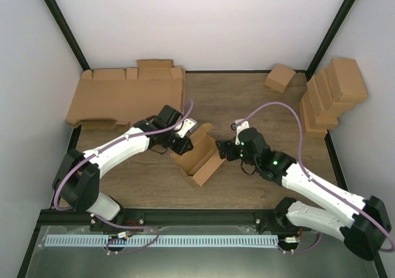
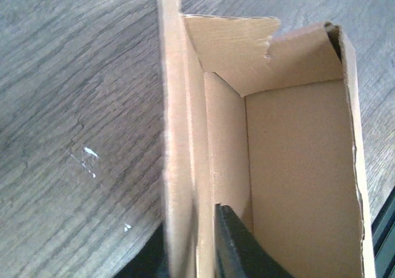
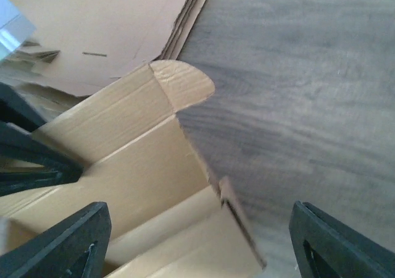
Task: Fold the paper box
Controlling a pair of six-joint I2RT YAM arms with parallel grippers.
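So the paper box [image 1: 199, 159] is sitting pretty much dead centre of the top view on the wooden table [image 1: 247, 105]. It's turned at an angle and half formed, with the open side up so you can see down into it. The left gripper [image 1: 184, 139] comes in from the left of the frame and is clamped onto the box's upper-left wall. In the left wrist view one black finger [image 2: 237, 247] is inside the box at the bottom of the frame and the other is just outside, with the cardboard wall squeezed between them. At the top of that frame, the far end of the box has a flap with a ragged edge folded inward. The right gripper [image 1: 224, 149] sits just to the right of the box in the top view, and its claw is wide. In the right wrist view its two fingers [image 3: 62, 244] are down in the bottom corners of the frame, well apart. The box's near corner is between them, closer to the right one, and a rounded flap sticks up toward the upper middle. Can't tell if that finger actually touches the cardboard. Other stuff in the top view: big flat cardboard sheets [image 1: 123, 96] lie in the upper left, a small cube carton [image 1: 280, 77] is right of centre near the top, and a stepped stack of cartons [image 1: 333, 92] is at the right edge.
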